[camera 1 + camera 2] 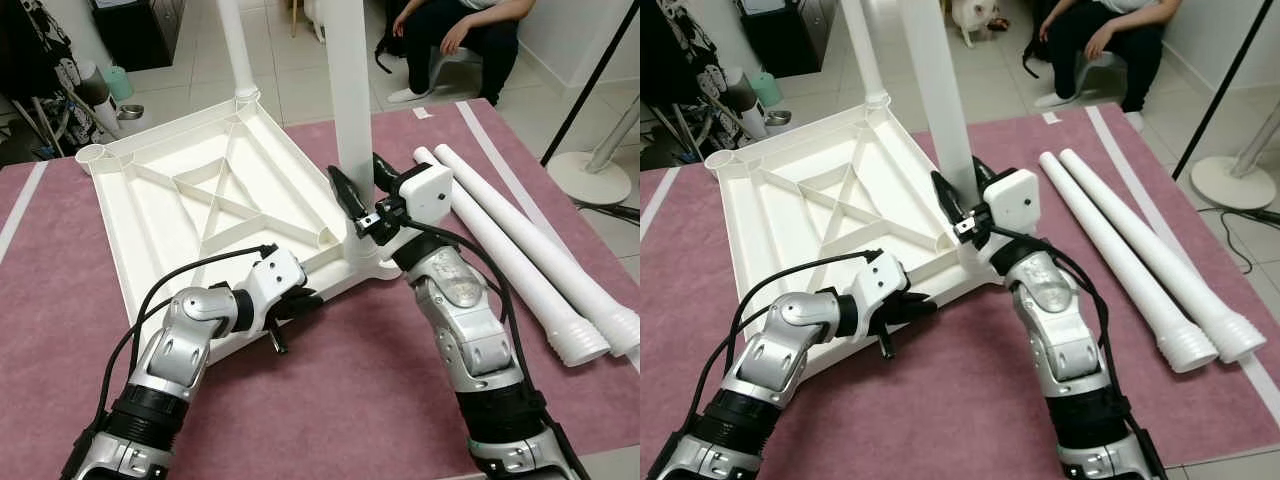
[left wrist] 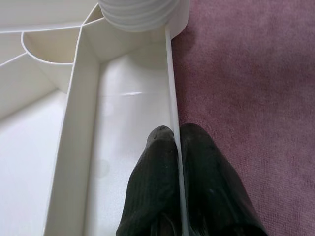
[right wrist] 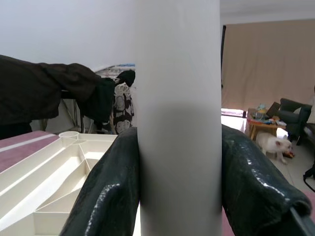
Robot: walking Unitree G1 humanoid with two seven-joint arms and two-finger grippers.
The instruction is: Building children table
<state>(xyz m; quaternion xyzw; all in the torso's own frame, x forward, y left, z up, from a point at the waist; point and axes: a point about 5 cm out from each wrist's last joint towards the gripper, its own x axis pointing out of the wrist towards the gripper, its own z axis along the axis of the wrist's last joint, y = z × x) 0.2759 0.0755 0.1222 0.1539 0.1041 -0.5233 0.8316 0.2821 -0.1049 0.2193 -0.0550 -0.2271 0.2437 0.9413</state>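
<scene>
The left gripper (image 2: 177, 147) pinches the tabletop (image 1: 170, 215) rim. The right gripper (image 1: 362, 182) clamps an upright leg (image 1: 352, 100) at its corner socket

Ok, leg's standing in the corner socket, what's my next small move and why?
Probably twist the upright leg further into its socket: the right end effector grips it near its base, while the left end effector pinches the tabletop rim to steady it.

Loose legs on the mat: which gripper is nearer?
Right. The right gripper clamps the upright leg beside the loose legs; the left gripper pinches the tabletop rim, farther away.
</scene>
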